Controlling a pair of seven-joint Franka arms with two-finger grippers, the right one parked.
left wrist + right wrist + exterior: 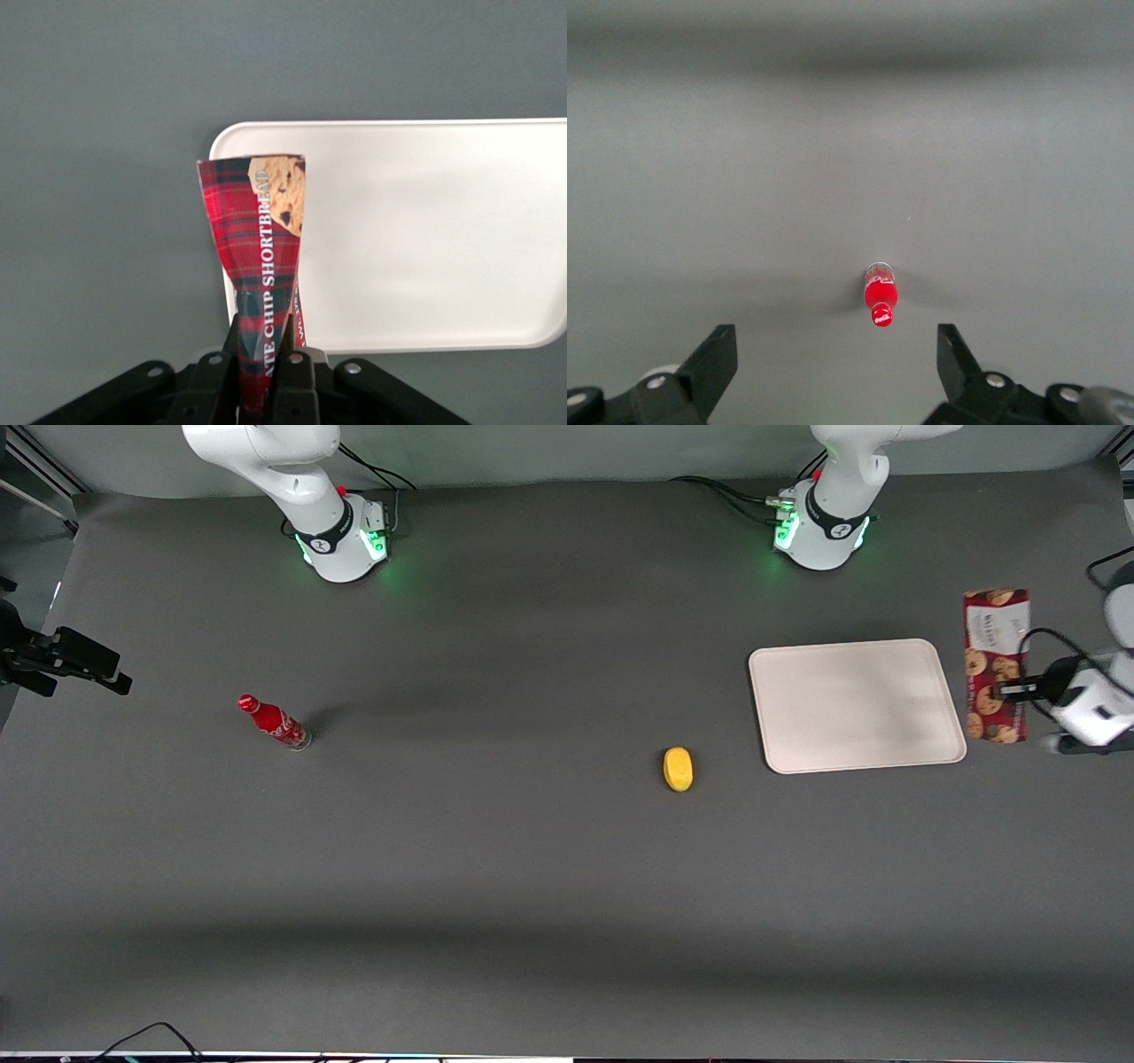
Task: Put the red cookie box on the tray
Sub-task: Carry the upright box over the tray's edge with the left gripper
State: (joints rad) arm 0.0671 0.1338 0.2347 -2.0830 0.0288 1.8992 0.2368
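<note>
Although the long dark-red cardboard cookie box (996,664) looks light and crushable, the end effector (1010,689) clenches it mid-length — near the desk's working-arm edge, just beside the flat cream-white rectangular tray (856,705).

red bottle (273,723) upright, yellow obj (678,769) nr table (496,868) middle

Claw (263,359) hides red cookie box's (263,239) lower end.

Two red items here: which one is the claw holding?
The red cookie box, clamped in the claw beside the tray; the red bottle stands untouched.
</note>
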